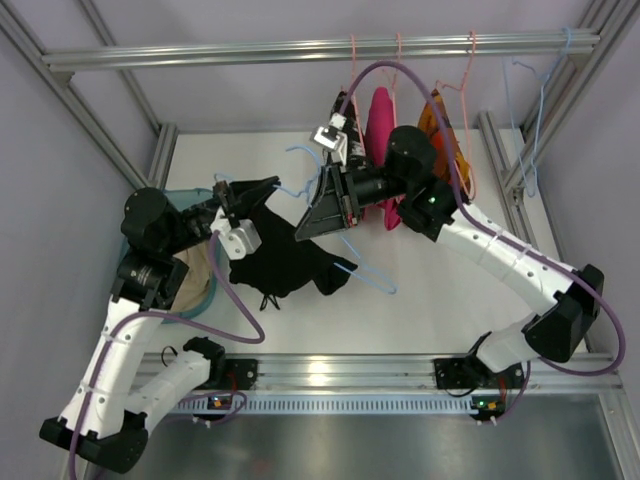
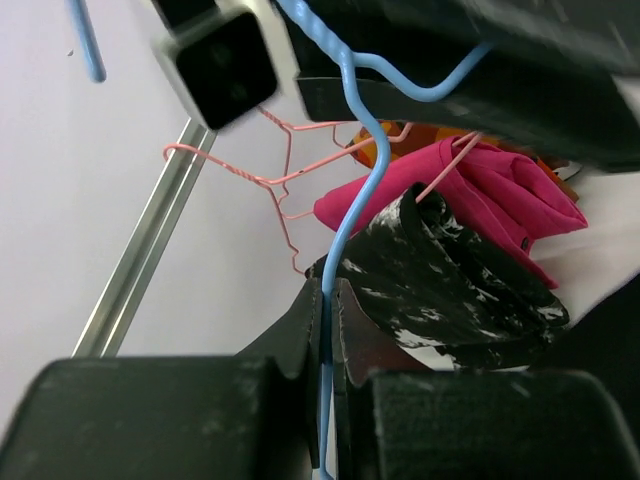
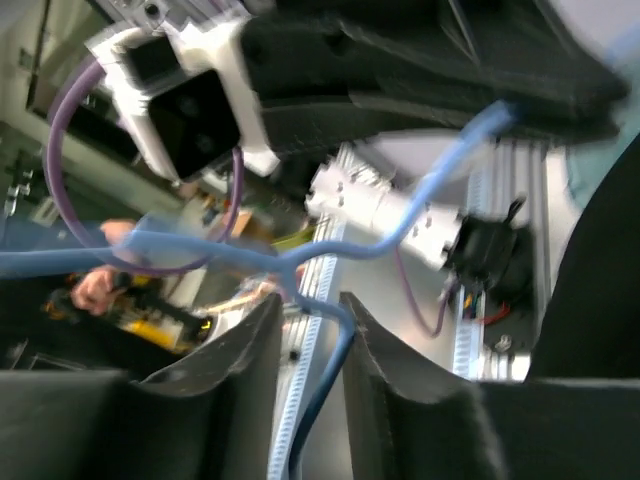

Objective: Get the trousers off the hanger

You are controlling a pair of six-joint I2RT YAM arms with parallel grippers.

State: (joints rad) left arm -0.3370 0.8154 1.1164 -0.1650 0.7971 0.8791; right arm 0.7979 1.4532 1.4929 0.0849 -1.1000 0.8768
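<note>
The black trousers hang off the light-blue wire hanger, sagging over the table between the arms. My left gripper holds the hanger's left shoulder. In the left wrist view the gripper is shut tight on the blue wire. My right gripper is at the hanger's neck. In the right wrist view the gripper is open, and the blue wire runs down between the fingers, resting against the right finger.
A metal rail crosses the back. Pink hangers on it carry a speckled black garment, a magenta one and an orange one. A bare blue hanger hangs at the right. A teal-rimmed basket sits at the left.
</note>
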